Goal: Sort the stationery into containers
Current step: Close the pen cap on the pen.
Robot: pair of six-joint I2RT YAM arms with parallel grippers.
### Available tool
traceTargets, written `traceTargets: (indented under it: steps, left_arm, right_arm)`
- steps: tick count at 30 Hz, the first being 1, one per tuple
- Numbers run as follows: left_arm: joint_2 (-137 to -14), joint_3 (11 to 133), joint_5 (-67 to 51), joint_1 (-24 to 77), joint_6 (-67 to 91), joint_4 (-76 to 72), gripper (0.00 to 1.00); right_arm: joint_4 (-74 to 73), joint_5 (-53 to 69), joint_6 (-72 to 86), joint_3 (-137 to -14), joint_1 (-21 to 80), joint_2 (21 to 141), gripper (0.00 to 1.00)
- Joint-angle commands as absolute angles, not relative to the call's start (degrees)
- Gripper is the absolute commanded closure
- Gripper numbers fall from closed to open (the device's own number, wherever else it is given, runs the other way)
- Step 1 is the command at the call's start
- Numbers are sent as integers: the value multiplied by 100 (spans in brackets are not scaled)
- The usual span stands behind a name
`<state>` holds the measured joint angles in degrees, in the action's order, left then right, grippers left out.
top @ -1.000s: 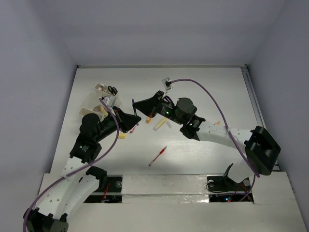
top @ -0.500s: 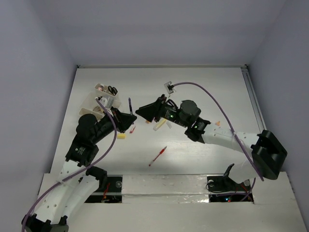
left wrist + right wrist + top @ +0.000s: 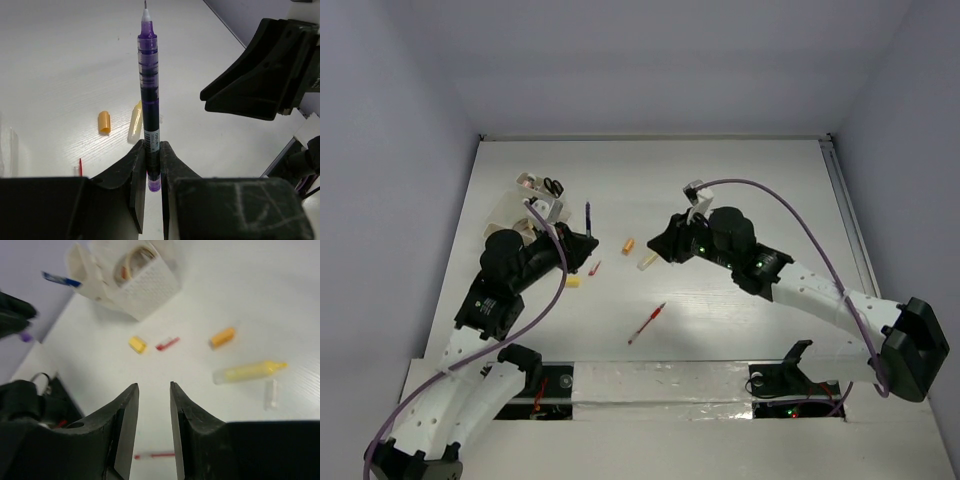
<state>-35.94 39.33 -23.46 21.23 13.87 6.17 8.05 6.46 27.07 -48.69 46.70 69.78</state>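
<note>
Left wrist: left gripper [image 3: 152,150] clamps a purple pen [image 3: 149,85], still unsorted; right gripper [image 3: 152,395], jaws parted and empty, hovers above loose orange cap [image 3: 222,337] and yellow highlighter [image 3: 250,371]; tape roll [image 3: 135,257] sits in organizer [image 3: 150,285].

White wood-grain counter [image 3: 620,165]; pale lilac-grey walls [image 3: 650,60] on 3 sides; even, soft overhead light.

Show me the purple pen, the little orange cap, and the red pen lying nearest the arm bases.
purple pen [image 3: 149,100], left wrist view, middle of its barrel.
orange cap [image 3: 104,122], left wrist view, middle of its side.
red pen [image 3: 647,323], top external view, middle of its shaft.
</note>
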Motion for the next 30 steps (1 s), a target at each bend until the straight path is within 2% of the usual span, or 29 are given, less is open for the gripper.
traceTargets:
  steps: [1, 15, 30]
  left_arm:
    - [-3525, 3982, -2373, 2083, 1230, 519, 100]
    - [-3393, 3955, -2575, 2083, 1204, 483, 100]
    - [-3349, 3964, -2417, 2083, 1213, 519, 100]
  right_arm:
    - [-472, 352, 2136, -4957, 4326, 6934, 63]
    - [-1731, 431, 1521, -6064, 3911, 8428, 56]
    - [-2057, 316, 1345, -6574, 3911, 8912, 51]
